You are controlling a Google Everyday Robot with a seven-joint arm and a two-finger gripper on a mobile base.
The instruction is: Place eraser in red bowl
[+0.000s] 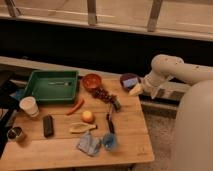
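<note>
The eraser (48, 125), a small black block, lies flat on the left part of the wooden table (130, 131), to the right of the paper cup and the metal cup. The red bowl (92, 81) stands at the back middle of the table, just right of the green tray. My gripper (136, 90) hangs at the end of the white arm (167, 69) over the table's back right edge, beside the dark purple bowl. It is far from the eraser and a few bowl widths to the right of the red bowl.
A green tray (52, 86) is at the back left. A paper cup (29, 106) and a metal cup (15, 133) stand at the left. An apple (87, 116), an orange carrot-like thing (76, 106), grapes (102, 93), a slim black tool (110, 122), a blue cloth (89, 144) and a purple bowl (129, 80) are spread over the table.
</note>
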